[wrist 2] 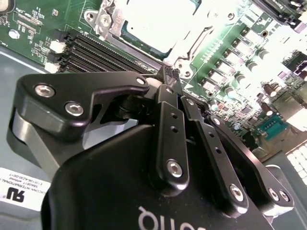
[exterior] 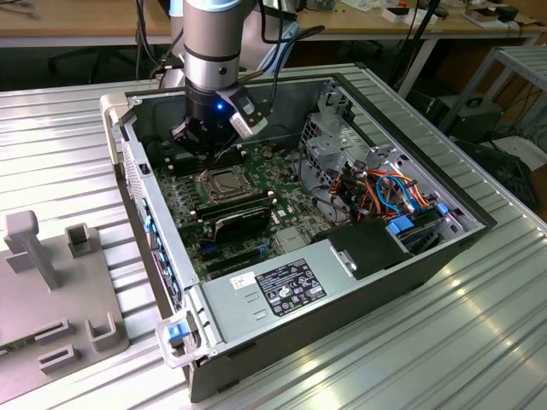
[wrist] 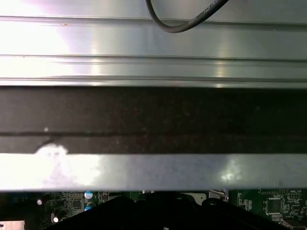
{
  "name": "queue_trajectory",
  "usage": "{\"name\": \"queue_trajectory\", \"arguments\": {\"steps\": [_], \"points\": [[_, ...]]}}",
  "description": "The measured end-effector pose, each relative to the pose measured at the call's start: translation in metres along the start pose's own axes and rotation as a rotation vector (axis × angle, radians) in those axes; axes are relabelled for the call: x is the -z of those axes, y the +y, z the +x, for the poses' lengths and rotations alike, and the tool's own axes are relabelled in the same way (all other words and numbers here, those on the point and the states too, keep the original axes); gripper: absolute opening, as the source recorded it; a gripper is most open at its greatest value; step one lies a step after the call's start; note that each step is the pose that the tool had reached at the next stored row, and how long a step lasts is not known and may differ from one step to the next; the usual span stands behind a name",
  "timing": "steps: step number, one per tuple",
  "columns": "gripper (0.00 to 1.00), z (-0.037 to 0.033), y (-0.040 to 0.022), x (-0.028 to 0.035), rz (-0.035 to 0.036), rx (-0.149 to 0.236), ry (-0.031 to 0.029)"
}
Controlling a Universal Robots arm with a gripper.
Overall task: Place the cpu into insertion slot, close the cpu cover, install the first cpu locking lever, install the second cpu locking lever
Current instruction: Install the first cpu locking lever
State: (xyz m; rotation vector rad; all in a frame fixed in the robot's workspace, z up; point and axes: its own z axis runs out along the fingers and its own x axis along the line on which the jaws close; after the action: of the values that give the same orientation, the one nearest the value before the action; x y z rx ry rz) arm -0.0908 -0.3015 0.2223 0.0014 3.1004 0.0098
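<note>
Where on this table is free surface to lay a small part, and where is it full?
Free: ribbed table on the exterior view's right of the case, and on its left beyond the grey fixture. Crowded: inside the case, around tool and cables.

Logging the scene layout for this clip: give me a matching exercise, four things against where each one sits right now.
Things:
1. cpu
2. gripper
3. grey fixture
4. orange and blue cables

Places:
A. on the table outside the computer case, at the exterior view's left
B. seated in the insertion slot
C. inside the case, at the exterior view's right
D. over the motherboard, beside the slot

Pairs: 1-B, 2-D, 3-A, 4-C.
</note>
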Motion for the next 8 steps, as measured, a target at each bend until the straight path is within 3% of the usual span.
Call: {"name": "queue_trajectory", "arguments": {"steps": [8], "points": [[0.11, -0.0059, 0.0031, -0.0037, 0.0000, 0.000, -0.0001]]}}
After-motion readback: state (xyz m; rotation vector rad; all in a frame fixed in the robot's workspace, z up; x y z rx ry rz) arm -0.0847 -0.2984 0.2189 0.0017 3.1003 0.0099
